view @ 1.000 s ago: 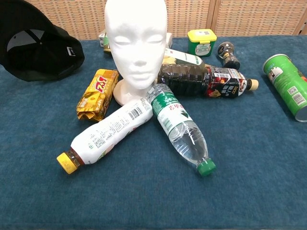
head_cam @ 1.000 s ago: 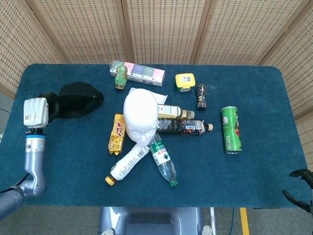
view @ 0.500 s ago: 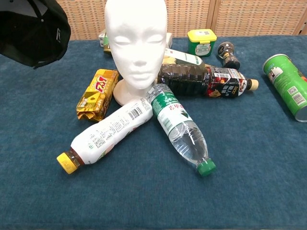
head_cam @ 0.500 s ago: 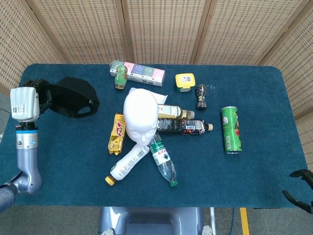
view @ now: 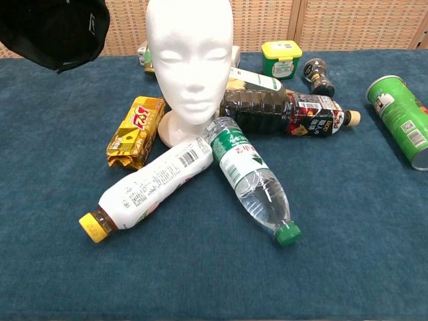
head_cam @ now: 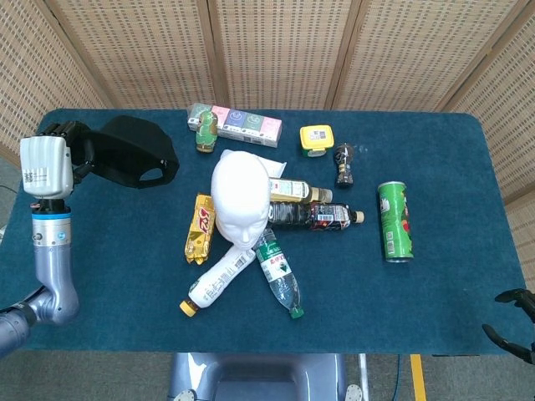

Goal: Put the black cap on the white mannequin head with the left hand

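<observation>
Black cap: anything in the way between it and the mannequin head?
Nothing visible. The left hand holds the black cap in the air, left of the white mannequin head; the bottles and snack pack lie low around its base.

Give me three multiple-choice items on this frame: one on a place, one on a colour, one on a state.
1. Where is the black cap relative to the mannequin head?
A. on top of it
B. off to its side, toward the left arm
C. under the green can

2. What colour is the lid of the clear water bottle?
A. green
B. yellow
C. red

3. How is the left hand engaged?
A. open, holding nothing
B. resting on the table
C. holding the cap off the table

Answers:
1 B, the head view shows the cap well apart from the head, with blue cloth between them.
2 A, the chest view shows a green lid at the bottle's near end.
3 C, the hand grips the cap's edge, and in the chest view the cap hangs above the cloth.
</observation>
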`<move>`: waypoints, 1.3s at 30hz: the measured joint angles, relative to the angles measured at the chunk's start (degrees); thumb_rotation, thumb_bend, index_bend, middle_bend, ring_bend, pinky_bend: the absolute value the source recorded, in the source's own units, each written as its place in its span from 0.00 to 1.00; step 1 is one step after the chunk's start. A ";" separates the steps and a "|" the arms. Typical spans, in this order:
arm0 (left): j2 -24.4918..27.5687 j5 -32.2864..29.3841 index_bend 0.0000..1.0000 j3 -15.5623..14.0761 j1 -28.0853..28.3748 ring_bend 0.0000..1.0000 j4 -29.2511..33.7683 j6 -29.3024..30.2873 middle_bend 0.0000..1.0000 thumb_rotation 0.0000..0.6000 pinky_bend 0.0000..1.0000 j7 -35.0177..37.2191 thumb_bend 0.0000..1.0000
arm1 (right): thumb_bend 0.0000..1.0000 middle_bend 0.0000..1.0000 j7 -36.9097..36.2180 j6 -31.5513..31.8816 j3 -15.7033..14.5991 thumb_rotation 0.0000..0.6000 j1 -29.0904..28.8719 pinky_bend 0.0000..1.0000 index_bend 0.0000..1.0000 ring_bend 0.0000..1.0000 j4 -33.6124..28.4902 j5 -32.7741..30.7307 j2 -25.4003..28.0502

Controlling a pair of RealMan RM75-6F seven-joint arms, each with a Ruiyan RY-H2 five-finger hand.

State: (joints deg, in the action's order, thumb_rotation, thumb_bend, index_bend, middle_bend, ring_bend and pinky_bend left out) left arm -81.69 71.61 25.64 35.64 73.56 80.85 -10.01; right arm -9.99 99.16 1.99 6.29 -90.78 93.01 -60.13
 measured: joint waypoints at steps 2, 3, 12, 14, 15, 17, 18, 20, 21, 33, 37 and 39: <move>-0.65 0.23 0.77 0.38 0.93 0.51 -0.71 0.20 0.56 1.00 0.78 0.29 0.52 | 0.12 0.46 0.01 -0.04 0.00 1.00 -0.03 0.50 0.45 0.48 0.00 0.03 -0.03; -1.02 0.38 0.77 0.57 1.41 0.51 -1.13 0.31 0.56 1.00 0.78 0.50 0.52 | 0.12 0.46 0.02 -0.04 0.01 1.00 -0.04 0.50 0.45 0.48 -0.02 0.02 -0.03; -5.78 1.93 0.77 2.76 8.13 0.51 -7.19 0.67 0.56 1.00 0.77 2.71 0.52 | 0.12 0.46 -0.09 0.18 -0.05 1.00 0.43 0.50 0.45 0.48 0.04 -0.54 0.15; -6.78 2.14 0.77 3.24 9.92 0.51 -8.21 0.37 0.56 1.00 0.77 3.03 0.52 | 0.12 0.46 -0.13 0.28 -0.04 1.00 0.55 0.50 0.45 0.48 0.07 -0.65 0.19; -7.25 2.23 0.77 3.43 10.70 0.51 -8.76 0.23 0.56 1.00 0.77 3.15 0.52 | 0.12 0.46 -0.16 0.35 -0.04 1.00 0.62 0.50 0.45 0.48 0.09 -0.70 0.19; -8.31 2.45 0.77 3.79 12.43 0.51 -10.16 -0.09 0.56 1.00 0.77 3.40 0.52 | 0.12 0.46 -0.22 0.39 -0.06 1.00 0.75 0.50 0.45 0.48 0.15 -0.87 0.21; -8.73 2.55 0.77 3.92 13.14 0.51 -10.82 -0.23 0.56 1.00 0.77 3.51 0.52 | 0.12 0.46 -0.26 0.37 -0.07 1.00 0.80 0.50 0.45 0.48 0.18 -0.97 0.23; -9.62 2.74 0.77 4.27 14.93 0.51 -12.35 -0.71 0.56 1.00 0.76 3.72 0.52 | 0.12 0.46 -0.25 0.28 -0.09 1.00 0.87 0.50 0.45 0.48 0.18 -1.10 0.34; -10.00 2.79 0.77 4.43 15.63 0.51 -13.05 -0.90 0.56 1.00 0.76 3.82 0.52 | 0.12 0.46 -0.24 0.26 -0.09 1.00 0.87 0.50 0.45 0.48 0.14 -1.10 0.38; -16.62 3.02 0.77 6.18 26.16 0.51 -23.77 -2.49 0.56 1.00 0.75 6.07 0.51 | 0.12 0.46 -0.57 -0.34 -0.15 1.00 1.07 0.50 0.45 0.48 0.02 -1.78 0.64; -18.46 2.93 0.77 5.88 27.38 0.51 -23.61 -1.96 0.56 1.00 0.74 7.94 0.51 | 0.12 0.46 -0.71 -0.12 -0.11 1.00 1.30 0.51 0.45 0.48 -0.01 -1.93 0.75; -18.53 3.55 0.77 5.12 27.29 0.51 -23.02 -1.10 0.56 1.00 0.74 8.03 0.50 | 0.12 0.46 -0.83 -0.08 -0.11 1.00 1.43 0.51 0.45 0.48 0.04 -2.11 0.81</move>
State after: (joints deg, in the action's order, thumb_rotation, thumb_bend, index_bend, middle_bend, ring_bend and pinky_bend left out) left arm -100.21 75.16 30.76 62.93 50.54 79.74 -1.98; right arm -10.82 99.08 1.88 7.73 -90.73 90.90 -59.32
